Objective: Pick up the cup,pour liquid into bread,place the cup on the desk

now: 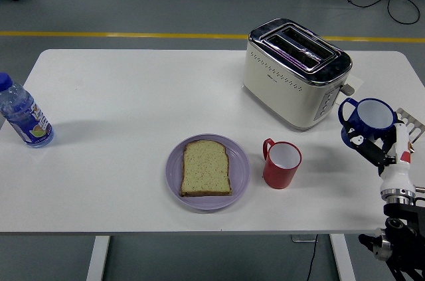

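The right hand (378,148), entering from the lower right corner, is closed around the blue cup (366,119) and holds it clear of the tabletop (133,95), upright, mouth up, with its handle turned toward the toaster (295,72); the dark fingers (369,149) wrap the cup's lower wall from the side away from the toaster. The left hand is out of view, so the right arm alone serves the move. The governing relation is that the bread (206,168), a single slice lying flat on the lilac plate (240,173), lies well to the left of the held cup and nearer the tabletop's front edge than the toaster. Between cup and plate, just beside the plate on its toaster side, stands the red cup (282,164), upright, apparently empty, its handle toward the plate; a low carry toward the bread would probably have to pass above or behind it. The slice's long axis runs roughly from the near edge toward the far edge. A metal rack (410,120) lies beside the blue cup on the side away from the toaster. Far from the toaster, by the opposite end, stands a bottle (24,113) with a blue cap and a coloured label; its print is too small to read. A small dark mark on the toaster's side is likewise illegible.
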